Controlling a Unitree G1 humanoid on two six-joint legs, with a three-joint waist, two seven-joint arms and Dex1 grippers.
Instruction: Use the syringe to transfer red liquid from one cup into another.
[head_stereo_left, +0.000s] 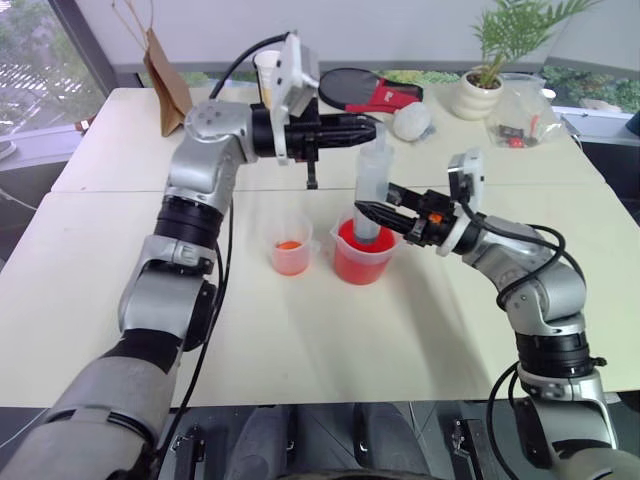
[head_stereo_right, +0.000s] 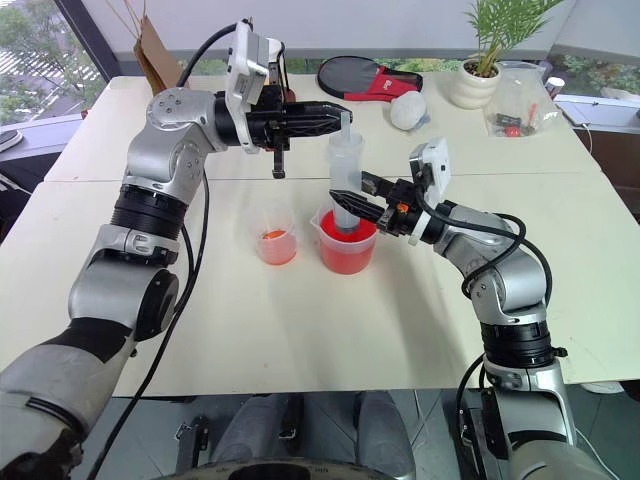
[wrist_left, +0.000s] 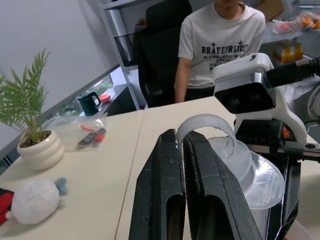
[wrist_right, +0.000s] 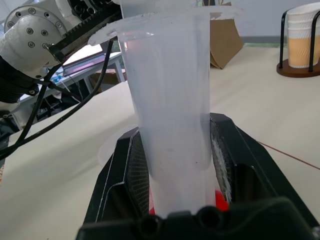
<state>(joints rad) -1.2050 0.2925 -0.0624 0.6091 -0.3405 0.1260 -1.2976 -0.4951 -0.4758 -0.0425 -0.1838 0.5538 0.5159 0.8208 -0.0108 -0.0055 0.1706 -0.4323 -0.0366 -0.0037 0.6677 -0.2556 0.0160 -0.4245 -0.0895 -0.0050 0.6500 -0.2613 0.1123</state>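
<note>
On the table (head_stereo_left: 300, 350), the smaller cup (head_stereo_left: 291, 245) sits beside the beaker (head_stereo_left: 361, 253) of red liquid (head_stereo_left: 358, 262). Upright in the beaker, the syringe (head_stereo_left: 371, 195) is clamped at its barrel by the right gripper (head_stereo_left: 364, 213); the left gripper (head_stereo_left: 378, 128) pinches its plunger top.

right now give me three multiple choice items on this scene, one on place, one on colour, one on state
1. Where does the syringe stand?
A. in the beaker
B. in the small cup
C. flat on the table

2. What colour is the liquid in the beaker?
A. blue
B. red
C. green

3. How is the right gripper?
A. wide open, apart from everything
B. shut on the syringe
C. shut on the small cup

Answers: 1 A, the barrel rises upright out of the beaker; 2 B, the beaker glows red; 3 B, its fingers clamp the barrel on both sides.
</note>
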